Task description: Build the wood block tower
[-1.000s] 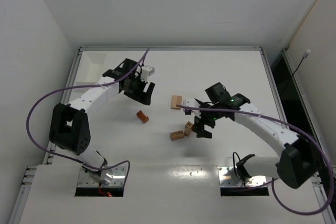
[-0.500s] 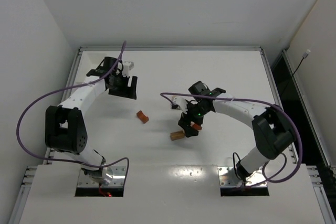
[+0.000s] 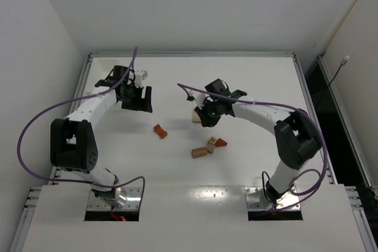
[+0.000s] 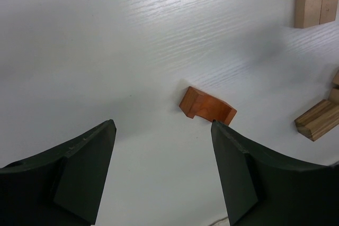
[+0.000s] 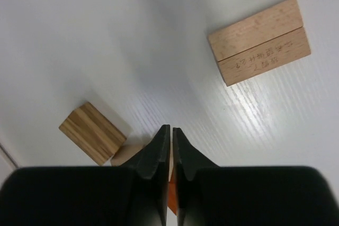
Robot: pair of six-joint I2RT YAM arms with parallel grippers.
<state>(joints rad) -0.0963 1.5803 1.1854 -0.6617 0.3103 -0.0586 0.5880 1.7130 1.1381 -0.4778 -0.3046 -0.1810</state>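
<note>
**Blocks lie loose, no tower yet**

The wood blocks (image 3: pixel 211 145) are not stacked. They lie spread out on the white table (image 3: pixel 254 75), near the middle of the top view. A striped tan block (image 3: pixel 199 152), a small cube (image 3: pixel 211 144) and a reddish-brown wedge (image 3: pixel 220 142) sit close together, a little below the middle. A reddish-brown arch block (image 3: pixel 160 131) lies alone to their left. A pale flat block (image 3: pixel 196 115) lies above them, partly under the right arm.

The left gripper (image 3: pixel 139 101) is in the upper left part of the top view, apart from the arch block. Its two dark fingers (image 4: pixel 79 173) stand far apart and hold nothing. In its own camera the arch block shows on the table between the fingers, closer to the right-hand one.

The right gripper (image 5: pixel 171 129) is near the middle of the top view, right by the pale flat block. Its fingers are pressed almost together, with only a thin slit between them, and nothing is in that slit at the tips. In its own camera the pale flat block (really two pale pieces side by side) lies at the upper right, away from the tips. The striped tan block lies at the lower left.
</note>
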